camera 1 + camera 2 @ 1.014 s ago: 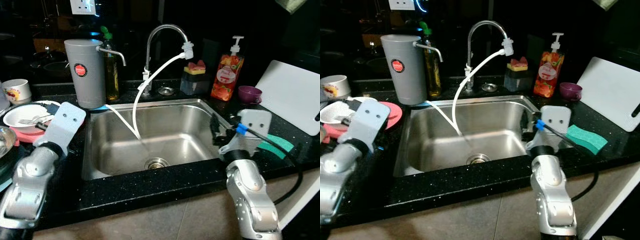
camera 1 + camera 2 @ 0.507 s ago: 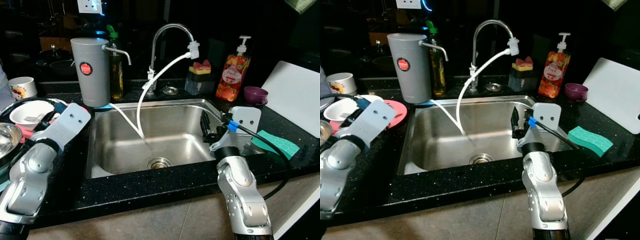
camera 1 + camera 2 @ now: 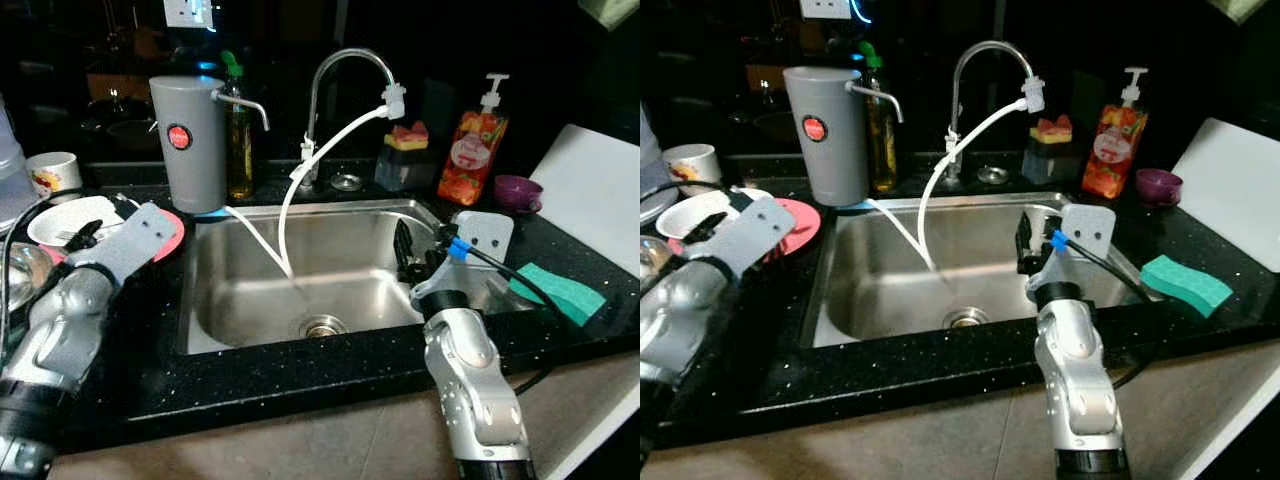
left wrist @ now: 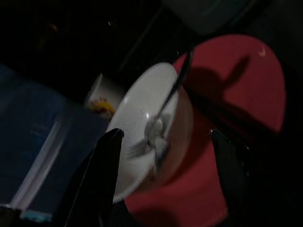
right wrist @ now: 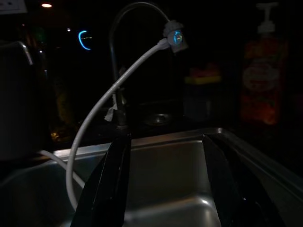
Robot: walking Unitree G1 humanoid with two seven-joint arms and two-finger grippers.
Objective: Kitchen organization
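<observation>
A white bowl (image 3: 68, 218) with a fork (image 4: 158, 127) in it rests on a red plate (image 3: 800, 226) on the black counter, left of the sink. My left gripper (image 3: 105, 220) is open just above the plate. In the left wrist view its fingers (image 4: 110, 156) stand either side of the bowl without touching it. My right gripper (image 3: 412, 255) is open and holds nothing. It hangs over the right side of the steel sink (image 3: 250, 320), facing the faucet (image 5: 137, 9) and its white hose (image 5: 109, 94).
A grey canister (image 3: 190, 140) and an oil bottle (image 3: 238, 135) stand behind the sink's left corner. A soap dispenser (image 3: 475, 145), purple cup (image 3: 515, 190), green sponge (image 3: 560, 290) and white cutting board (image 3: 600, 200) are on the right. A mug (image 3: 55, 172) and steel bowl (image 3: 20, 270) sit far left.
The camera has swung a little to the left. My left gripper has reached forward over the red plate toward the bowl. My right gripper has moved from the sink's right rim inward over the basin.
</observation>
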